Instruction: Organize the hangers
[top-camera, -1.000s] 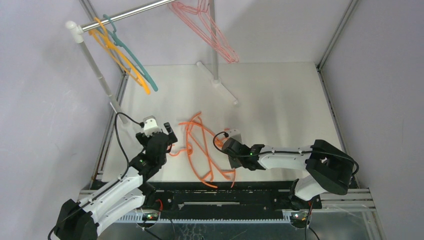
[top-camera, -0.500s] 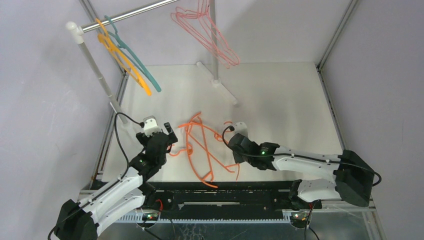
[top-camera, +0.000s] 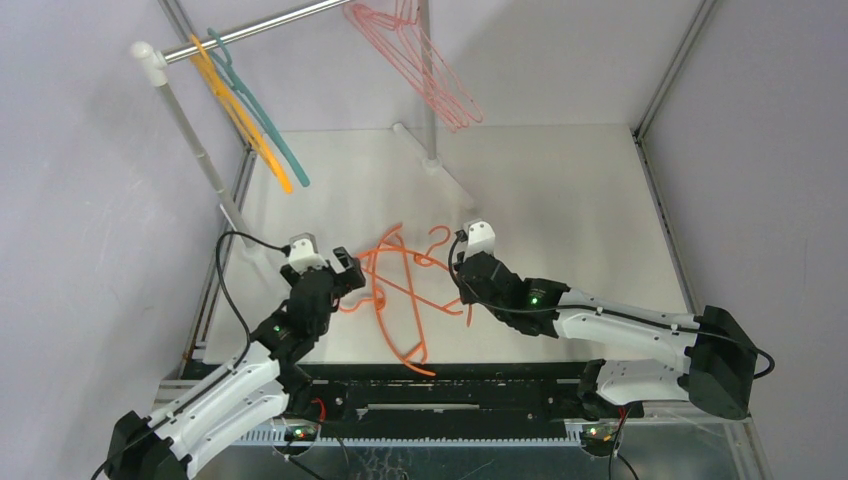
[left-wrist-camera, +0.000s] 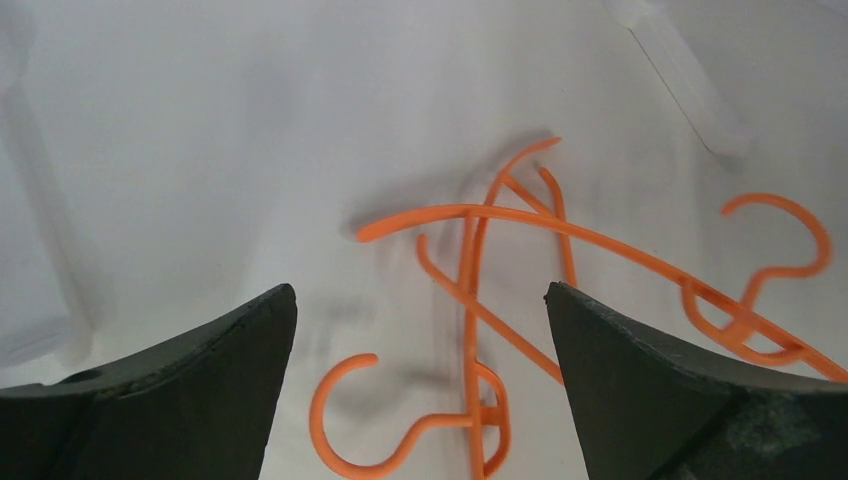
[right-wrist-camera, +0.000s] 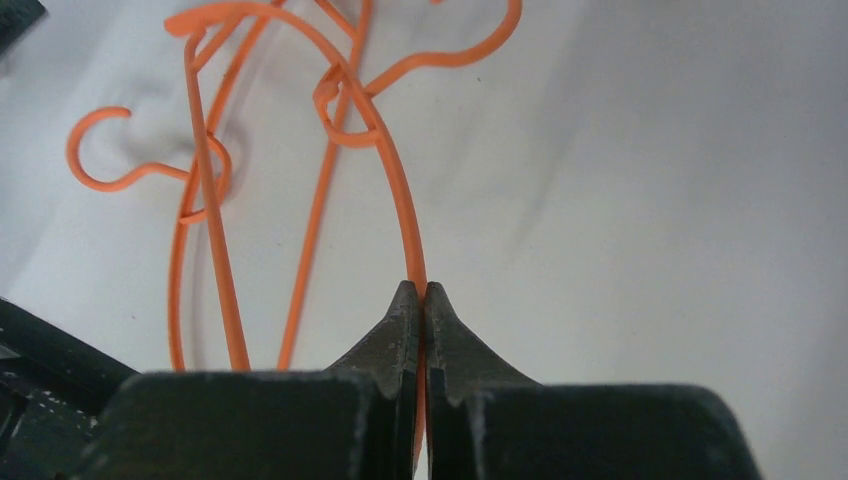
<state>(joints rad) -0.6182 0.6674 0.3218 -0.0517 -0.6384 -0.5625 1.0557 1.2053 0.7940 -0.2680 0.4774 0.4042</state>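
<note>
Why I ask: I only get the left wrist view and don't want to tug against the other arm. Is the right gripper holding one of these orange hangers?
Observer: Yes. In its own wrist view, the right gripper is shut on the thin shoulder bar of one orange hanger.
Operator: Is the other one free?
Observer: Nothing grips the second orange hanger. It lies on the table, crossing the held one.
Operator: What is on the rail?
Observer: The top view shows a yellow-orange hanger and a teal hanger at the left end of the rail, and pink hangers further right.
</note>
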